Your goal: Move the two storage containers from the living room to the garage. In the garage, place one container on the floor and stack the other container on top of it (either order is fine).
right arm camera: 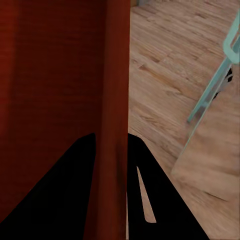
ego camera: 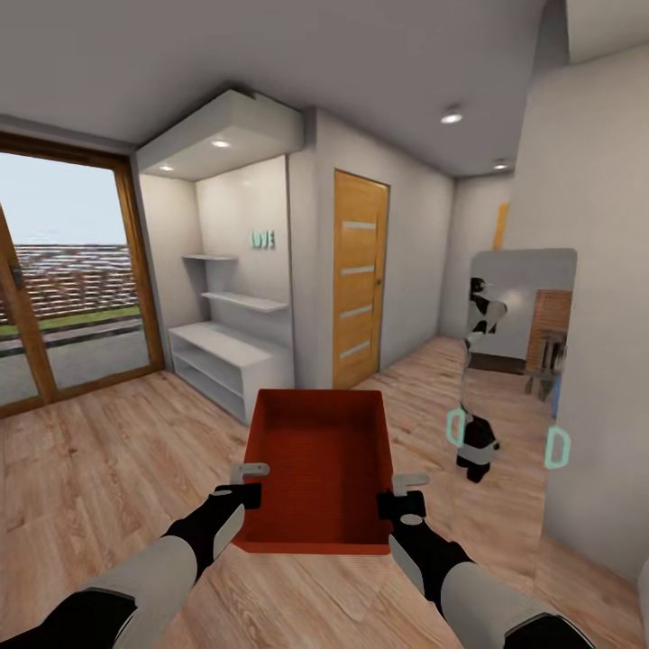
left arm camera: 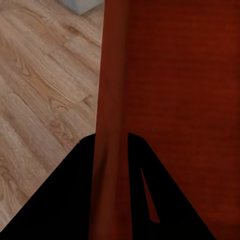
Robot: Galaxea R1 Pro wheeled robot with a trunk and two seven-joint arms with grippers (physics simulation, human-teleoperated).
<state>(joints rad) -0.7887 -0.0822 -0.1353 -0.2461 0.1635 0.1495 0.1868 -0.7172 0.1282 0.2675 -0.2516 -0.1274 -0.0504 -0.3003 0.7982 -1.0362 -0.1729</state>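
1. Carrying one storage container point(ego camera: 320, 469) above the wood plank floor point(ego camera: 108, 451), we face the orange door point(ego camera: 360, 279) far ahead.
2. We see the left gripper point(ego camera: 245, 482) clamped on its left wall, the right gripper point(ego camera: 404, 491) on its right wall.
3. We judge the thin walls stiff, light and slippery; opposed mid-wall grips suit.

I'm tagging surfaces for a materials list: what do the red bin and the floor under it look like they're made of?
The storage container looks like matte plastic: uniform red-orange, thin plain walls, faint ribbing inside, no gloss. The floor looks like pale wood or laminate planks: visible grain and board seams, satin sheen. Which of the two cannot be told.
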